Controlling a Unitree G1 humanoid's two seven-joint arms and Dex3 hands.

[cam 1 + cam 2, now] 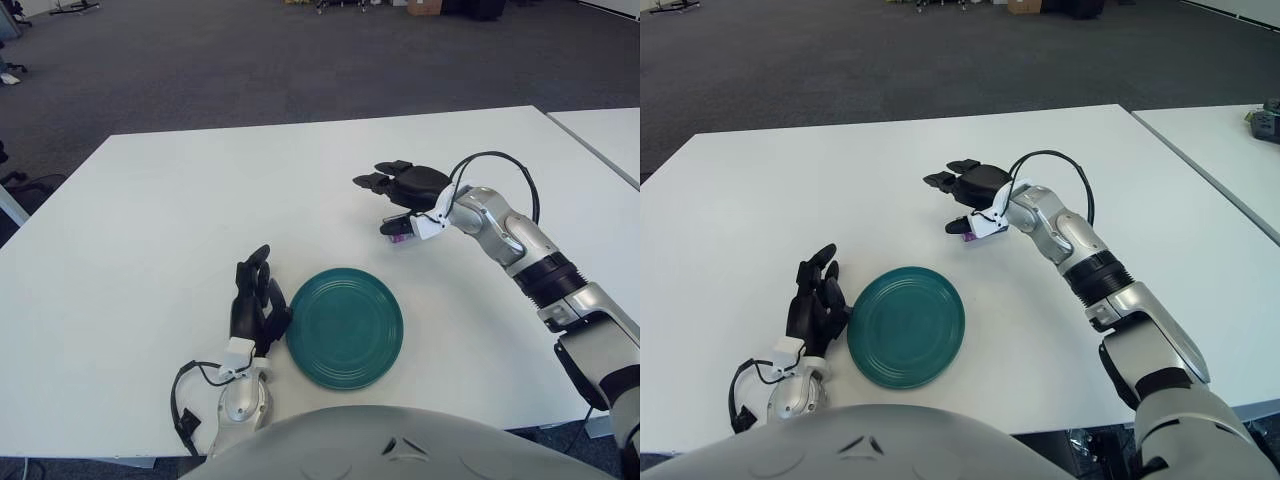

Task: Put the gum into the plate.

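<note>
A small purple pack of gum (398, 239) lies on the white table, just beyond the teal plate (345, 327). My right hand (380, 204) hovers over the gum, open, with its fingers stretched out to the left and its thumb just beside the pack. The palm hides part of the gum, and I cannot tell whether the thumb touches it. My left hand (256, 303) shows at the plate's left edge, with its dark fingers relaxed and holding nothing.
The white table (180, 200) reaches to the far edge, with dark carpet (200, 70) beyond it. A second white table (610, 135) stands at the right, across a narrow gap. My right forearm and its black cable (495, 160) cross the table's right side.
</note>
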